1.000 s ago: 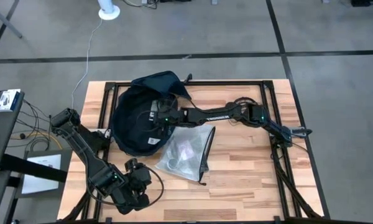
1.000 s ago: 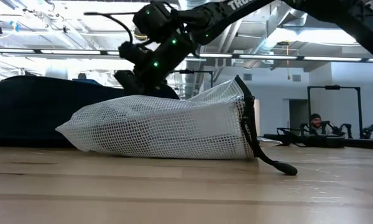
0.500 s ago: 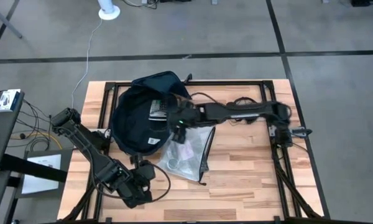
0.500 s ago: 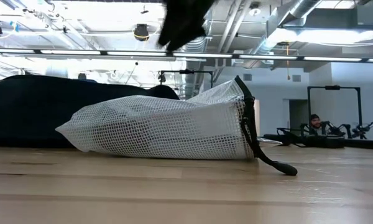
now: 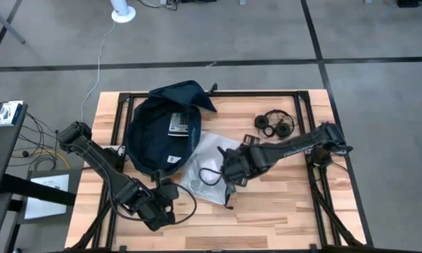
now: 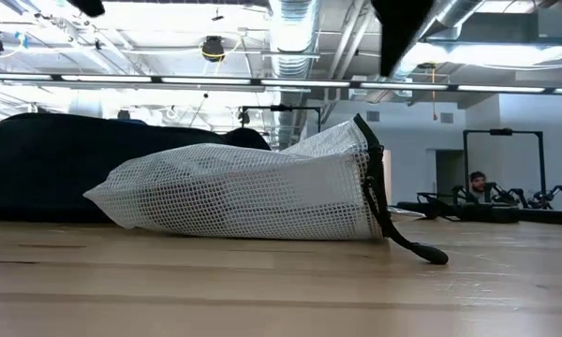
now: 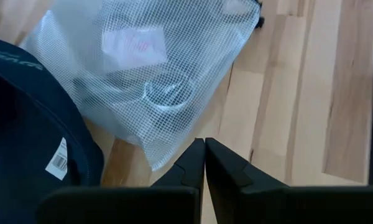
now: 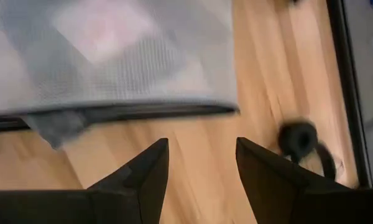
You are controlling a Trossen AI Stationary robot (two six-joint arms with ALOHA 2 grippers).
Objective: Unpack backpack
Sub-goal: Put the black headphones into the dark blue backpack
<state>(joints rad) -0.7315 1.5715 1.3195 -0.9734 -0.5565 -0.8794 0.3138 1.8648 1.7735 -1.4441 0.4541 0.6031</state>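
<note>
The dark navy backpack (image 5: 155, 137) lies on its side at the table's far left, its mouth open, with a grey flat item (image 5: 177, 123) inside. It shows as a dark mass (image 6: 47, 164) in the low view. A clear mesh pouch (image 5: 207, 169) lies flat beside it. My right gripper (image 5: 231, 167) is open and hovers above the pouch's black zipper edge (image 8: 112, 115). My left gripper (image 7: 204, 146) is shut and sits near the table's near-left corner, just short of the pouch's corner (image 7: 155, 163).
Black headphones (image 5: 274, 125) lie on the table's far right part. The pouch's black cord (image 6: 412, 248) trails toward the near edge. Bare wood lies to the right of and nearer than the pouch. A person sits far back in the room (image 6: 475, 183).
My right gripper has drawn back from the backpack's mouth, risen to the top of the low view and swung toward the table's right and near edges, ending over the pouch. The headphones show where the arm stood before. My left gripper has edged slightly to the right.
</note>
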